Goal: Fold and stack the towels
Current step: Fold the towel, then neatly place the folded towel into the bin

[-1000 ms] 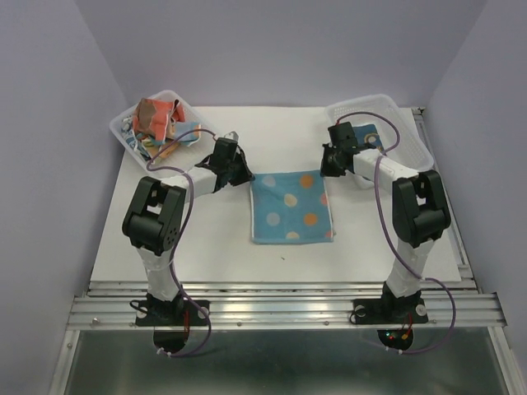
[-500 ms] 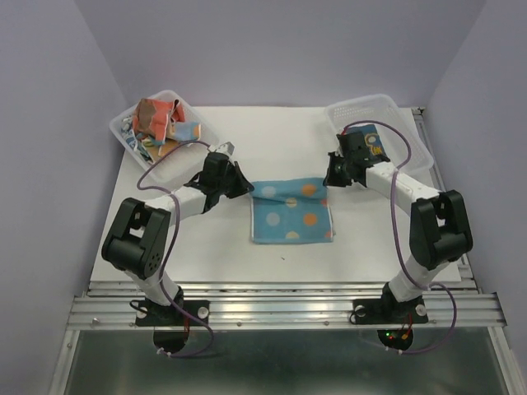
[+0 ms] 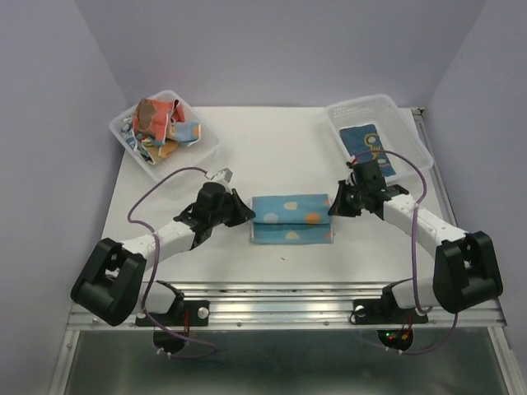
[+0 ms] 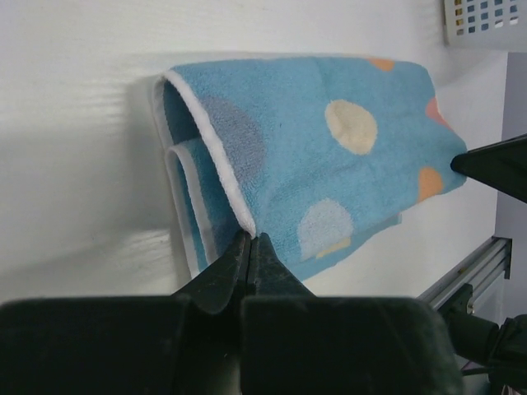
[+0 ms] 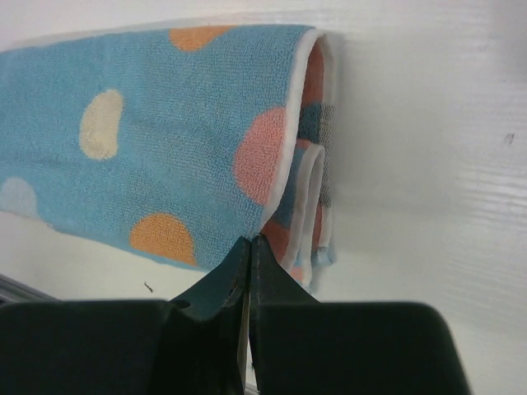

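A blue towel with pale and orange dots [image 3: 291, 218] lies folded over on itself at the table's middle. My left gripper [image 3: 245, 216] is shut on the towel's left corner; the left wrist view shows the white hem pinched at the fingertips [image 4: 250, 236]. My right gripper [image 3: 333, 207] is shut on the towel's right corner, its tips at the hem [image 5: 252, 239]. The top layer [image 5: 148, 140] is drawn toward the near edge over the lower layer [image 4: 193, 206]. Several crumpled towels [image 3: 156, 123] sit in the left basket. A folded dark blue towel [image 3: 368, 144] lies in the right basket.
A clear plastic basket [image 3: 202, 146] stands at the back left, another [image 3: 403, 119] at the back right. The metal rail [image 3: 288, 309] runs along the near edge. The right basket's corner shows in the left wrist view [image 4: 486, 20].
Both grippers have pulled the towel's far corners toward the near edge, folding the already folded towel over again. Both arms have moved nearer.
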You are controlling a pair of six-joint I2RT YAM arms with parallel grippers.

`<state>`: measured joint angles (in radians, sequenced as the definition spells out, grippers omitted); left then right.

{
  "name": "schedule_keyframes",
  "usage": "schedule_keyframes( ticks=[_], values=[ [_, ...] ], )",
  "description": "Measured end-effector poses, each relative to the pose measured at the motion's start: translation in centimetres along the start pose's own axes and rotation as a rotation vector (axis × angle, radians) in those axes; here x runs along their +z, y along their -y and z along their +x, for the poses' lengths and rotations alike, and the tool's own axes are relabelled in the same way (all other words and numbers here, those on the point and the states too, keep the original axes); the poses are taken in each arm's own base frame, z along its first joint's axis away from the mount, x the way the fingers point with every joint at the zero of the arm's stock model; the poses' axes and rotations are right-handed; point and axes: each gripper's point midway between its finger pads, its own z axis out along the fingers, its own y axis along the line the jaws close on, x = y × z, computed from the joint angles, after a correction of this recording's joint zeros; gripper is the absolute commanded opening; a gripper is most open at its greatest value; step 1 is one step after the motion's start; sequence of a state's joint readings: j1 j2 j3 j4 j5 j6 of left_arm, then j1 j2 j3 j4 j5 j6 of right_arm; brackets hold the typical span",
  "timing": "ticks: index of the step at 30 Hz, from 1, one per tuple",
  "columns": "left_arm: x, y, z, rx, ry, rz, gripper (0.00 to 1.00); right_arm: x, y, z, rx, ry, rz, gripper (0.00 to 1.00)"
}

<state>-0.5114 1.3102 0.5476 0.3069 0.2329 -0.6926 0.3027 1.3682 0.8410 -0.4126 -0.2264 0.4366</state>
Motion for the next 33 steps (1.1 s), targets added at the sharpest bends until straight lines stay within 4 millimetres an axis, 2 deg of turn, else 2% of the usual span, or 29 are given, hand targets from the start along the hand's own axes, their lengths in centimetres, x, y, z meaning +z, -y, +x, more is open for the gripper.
schedule_keyframes(
  ticks=[4, 9, 11, 12, 13, 14, 15, 16, 18, 19, 20, 23, 25, 28, 33],
  values=[
    [-0.5, -0.5, 2.3, -0.012, -0.034, -0.007, 0.0, -0.8, -0.1, 1.6, 0.011, -0.019, -0.027, 0.01],
    [-1.0, -0.6, 3.8, -0.021, -0.057, -0.008, 0.0, -1.4, 0.2, 4.0, 0.023, -0.056, -0.053, 0.01],
    [-1.2, -0.5, 4.3, -0.023, -0.061, -0.004, 0.0, -1.2, 0.6, 5.2, 0.035, -0.086, -0.053, 0.05],
    [-1.3, -0.5, 4.5, -0.024, -0.065, -0.003, 0.09, -1.0, 0.9, 6.0, 0.048, -0.105, -0.05, 0.13],
    [-1.4, -0.5, 4.8, -0.024, -0.069, -0.001, 0.17, -0.9, 1.1, 6.4, 0.052, -0.115, -0.047, 0.13],
    [-1.5, -0.7, 5.2, -0.024, -0.078, -0.004, 0.28, -0.8, 1.4, 7.0, 0.064, -0.131, -0.041, 0.22],
    [-1.5, -0.8, 5.5, -0.024, -0.087, -0.007, 0.41, -0.6, 1.6, 7.5, 0.068, -0.142, -0.037, 0.26],
    [-1.6, -0.9, 5.8, -0.03, -0.093, -0.013, 0.59, -0.5, 1.8, 7.8, 0.073, -0.151, -0.033, 0.3],
    [-1.7, -1.6, 6.4, -0.033, -0.111, -0.039, 0.76, -0.4, 2.1, 8.4, 0.083, -0.167, -0.021, 0.41],
    [-1.8, -1.8, 6.5, -0.039, -0.113, -0.049, 0.96, -0.3, 2.2, 8.5, 0.088, -0.171, -0.017, 0.46],
    [-2.0, -2.0, 6.7, -0.039, -0.118, -0.06, 0.99, -0.3, 2.3, 8.4, 0.089, -0.168, -0.012, 0.54],
    [-3.1, -1.8, 6.2, -0.035, -0.094, -0.06, 0.99, -0.4, 2.5, 8.2, 0.087, -0.153, 0.006, 0.63],
    [-4.0, -1.0, 5.3, -0.027, -0.053, -0.038, 0.99, -0.6, 2.6, 7.7, 0.083, -0.136, 0.018, 0.65],
    [-5.3, -0.1, 3.6, -0.015, 0.025, -0.01, 0.99, -0.8, 2.4, 5.9, 0.072, -0.088, 0.036, 0.66],
    [-5.9, -0.9, 3.1, -0.012, 0.06, -0.057, 0.99, 0.0, 2.0, 2.9, 0.053, -0.039, 0.064, 0.65]
  ],
)
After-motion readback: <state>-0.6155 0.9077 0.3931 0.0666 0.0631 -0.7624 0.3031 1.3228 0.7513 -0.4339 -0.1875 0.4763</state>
